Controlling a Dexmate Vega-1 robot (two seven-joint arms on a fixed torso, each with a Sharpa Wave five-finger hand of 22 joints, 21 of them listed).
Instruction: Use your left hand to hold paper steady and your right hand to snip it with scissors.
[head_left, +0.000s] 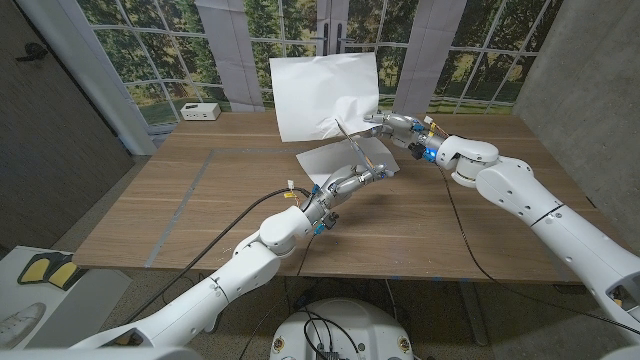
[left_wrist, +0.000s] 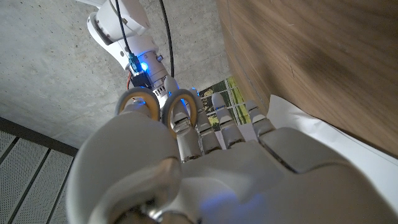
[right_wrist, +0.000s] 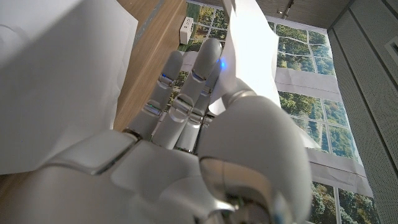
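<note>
Plainly, the roles differ from the task line: the right hand (head_left: 402, 126) holds the paper (head_left: 325, 92), and the scissors (head_left: 356, 147) are at the left hand (head_left: 352, 183).

The paper stands raised above the far middle of the counter (head_left: 200, 200), roughly upright, its lower right corner creased where the right hand pinches it. In the right wrist view the thumb sits on one face of the paper (right_wrist: 255, 50) and the fingers (right_wrist: 186, 93) reach up along the other, so the sheet is clamped between them.

The left hand lies just in front of it, near the counter's middle, fingers curled in. The scissors rise from it as a thin slanted line, tips up at the paper's lower edge — whether the blades touch the sheet I cannot tell. In the left wrist view the tan handle loops (left_wrist: 152, 106) show right at the fingers (left_wrist: 211, 124), with the right arm's wrist and its blue light just beyond; the hand is only half closed on the handles, though how the fingers pass through the loops is hidden.

A second sheet (head_left: 322, 160) lies flat on the counter under and beside the left hand. A small white box (head_left: 200, 111) sits at the far left edge of the counter, well apart — and a black cable (head_left: 455, 225) trails across the wood under the right arm.
</note>
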